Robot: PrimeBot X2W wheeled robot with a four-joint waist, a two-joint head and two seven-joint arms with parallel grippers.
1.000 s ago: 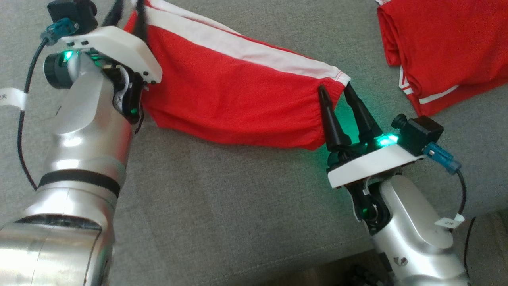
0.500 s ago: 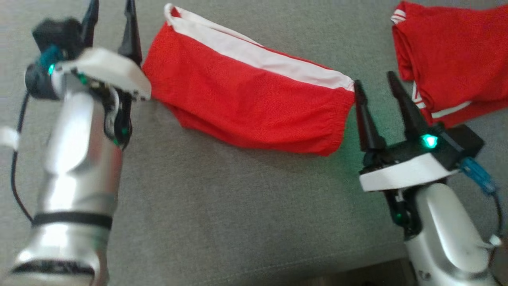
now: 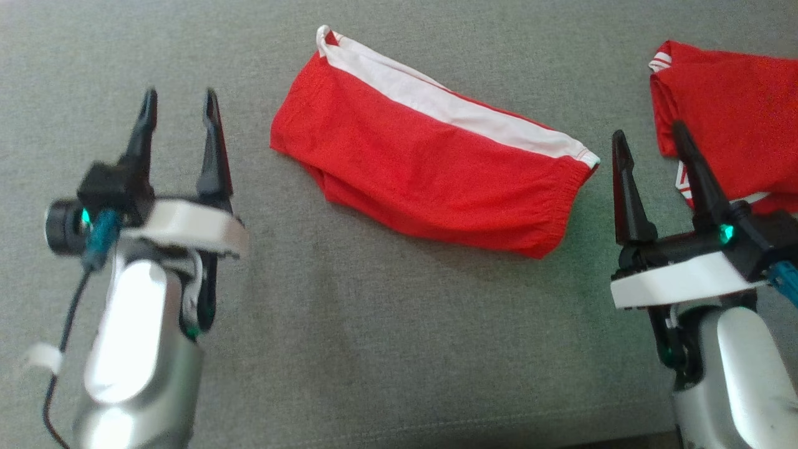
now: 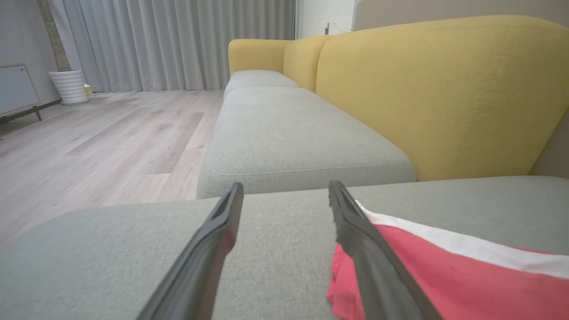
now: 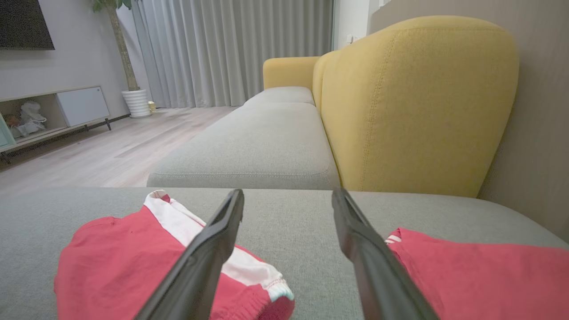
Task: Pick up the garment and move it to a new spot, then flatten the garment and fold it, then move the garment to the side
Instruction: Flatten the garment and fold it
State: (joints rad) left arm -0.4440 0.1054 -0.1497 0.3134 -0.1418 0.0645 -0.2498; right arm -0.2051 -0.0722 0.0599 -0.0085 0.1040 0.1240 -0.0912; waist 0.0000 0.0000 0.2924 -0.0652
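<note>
In the head view, a red garment [image 3: 436,168] with a white band is seen folded and lying flat on the grey cushion [image 3: 374,349], just off the picture's middle toward 12 o'clock. The left gripper [image 3: 180,95] is held at 9 o'clock of it, fingers spread, empty and well apart from the cloth. The right gripper [image 3: 648,130] is held at 3 o'clock of it, just beside the gathered hem, fingers likewise spread with nothing between them. A second red garment [image 3: 735,143] is seen at 2 o'clock.

In the left wrist view the room is added: a yellow backrest [image 4: 444,98] at 1 o'clock, a wooden floor [image 4: 111,138] at 9 o'clock, grey curtains [image 4: 178,40] at 11 o'clock and a white planter [image 4: 69,86] at 10 o'clock. The garment's end is seen at 5 o'clock, partly behind one finger; contact cannot be told.

In the right wrist view both red pieces are taken in together, the garment at 7 o'clock and the second at 4 o'clock, with bare cushion between the parted fingers. A low cabinet [image 5: 66,111] is seen at 9 o'clock.
</note>
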